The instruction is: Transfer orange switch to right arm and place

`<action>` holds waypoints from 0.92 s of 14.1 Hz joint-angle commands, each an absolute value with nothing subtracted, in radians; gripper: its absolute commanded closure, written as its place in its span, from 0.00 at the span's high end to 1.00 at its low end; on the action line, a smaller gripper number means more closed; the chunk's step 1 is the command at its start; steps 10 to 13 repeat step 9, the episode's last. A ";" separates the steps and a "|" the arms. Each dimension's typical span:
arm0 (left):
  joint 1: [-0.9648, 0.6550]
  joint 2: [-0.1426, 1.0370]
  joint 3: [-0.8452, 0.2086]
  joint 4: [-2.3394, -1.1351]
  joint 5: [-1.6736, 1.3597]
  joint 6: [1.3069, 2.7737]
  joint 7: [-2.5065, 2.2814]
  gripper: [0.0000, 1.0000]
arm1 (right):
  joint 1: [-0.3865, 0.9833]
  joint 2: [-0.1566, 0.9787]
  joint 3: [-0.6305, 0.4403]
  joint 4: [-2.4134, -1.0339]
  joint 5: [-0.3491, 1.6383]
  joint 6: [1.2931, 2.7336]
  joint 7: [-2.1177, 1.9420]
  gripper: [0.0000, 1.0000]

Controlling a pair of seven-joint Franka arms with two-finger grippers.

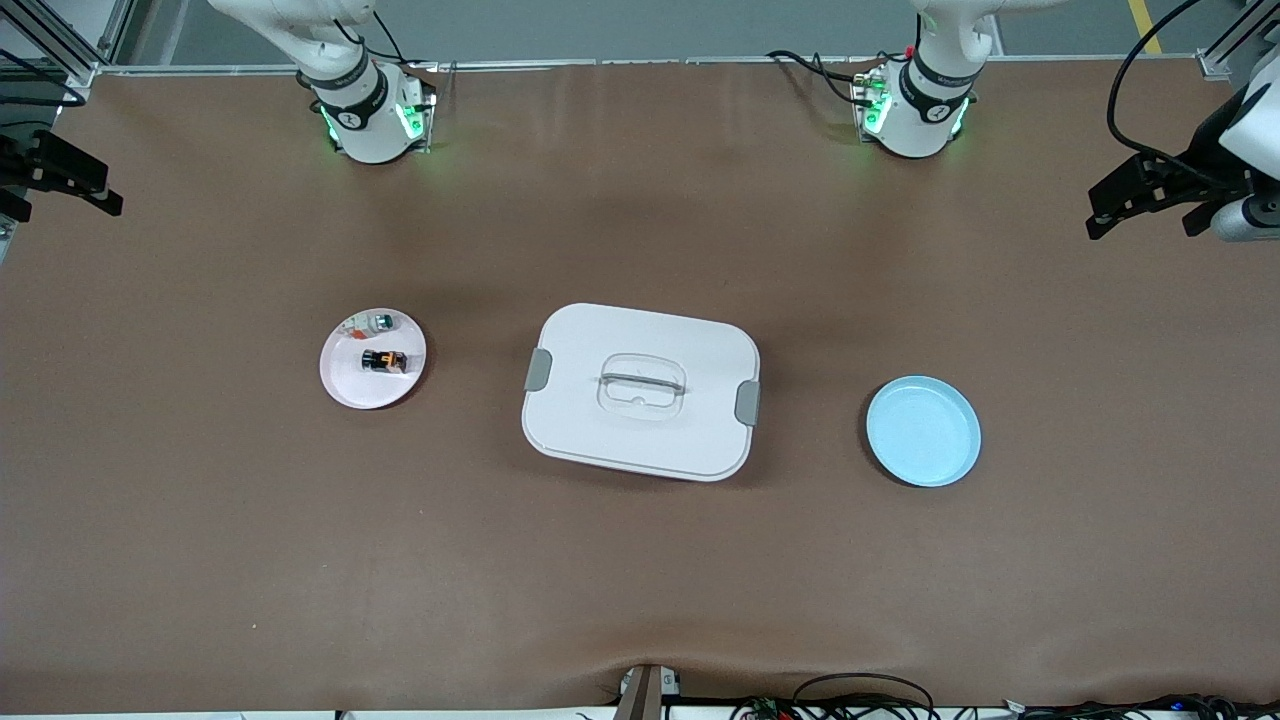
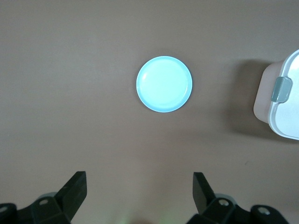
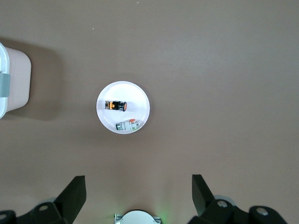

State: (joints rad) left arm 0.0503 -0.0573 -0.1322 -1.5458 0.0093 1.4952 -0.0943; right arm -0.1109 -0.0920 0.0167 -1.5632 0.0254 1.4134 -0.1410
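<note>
The orange switch (image 1: 384, 360), a tiny black part with an orange section, lies on a small pink plate (image 1: 365, 390) toward the right arm's end of the table. It also shows in the right wrist view (image 3: 115, 105) on that plate (image 3: 136, 99). My right gripper (image 1: 62, 190) is open and empty, high over the table between its base and the pink plate; it also shows in its wrist view (image 3: 138, 189). My left gripper (image 1: 1140, 212) is open and empty, high over the table near an empty blue plate (image 1: 922, 432); it also shows in its wrist view (image 2: 139, 186), as does the blue plate (image 2: 164, 84).
A small white-and-green part (image 1: 378, 322) lies on the pink plate beside the switch, farther from the front camera; it also shows in the right wrist view (image 3: 127, 125). A large white lidded container (image 1: 640, 430) with grey clips stands mid-table between the two plates.
</note>
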 commanded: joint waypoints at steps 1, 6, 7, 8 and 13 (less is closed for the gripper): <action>0.052 -0.057 -0.132 -1.534 0.002 1.485 -0.069 1.00 | -0.109 -0.121 0.009 -1.592 0.041 1.440 -0.129 1.00; 0.051 -0.057 -0.133 -1.535 0.000 1.485 -0.069 1.00 | -0.110 -0.123 0.011 -1.592 0.049 1.459 -0.080 1.00; 0.052 -0.057 -0.133 -1.534 0.002 1.485 -0.069 1.00 | -0.110 -0.121 0.011 -1.592 0.054 1.468 -0.065 1.00; 0.051 -0.057 -0.133 -1.535 0.002 1.485 -0.069 1.00 | -0.110 -0.121 0.011 -1.592 0.054 1.468 -0.057 1.00; 0.051 -0.057 -0.133 -1.534 0.002 1.485 -0.069 1.00 | -0.110 -0.123 0.011 -1.592 0.055 1.468 -0.054 1.00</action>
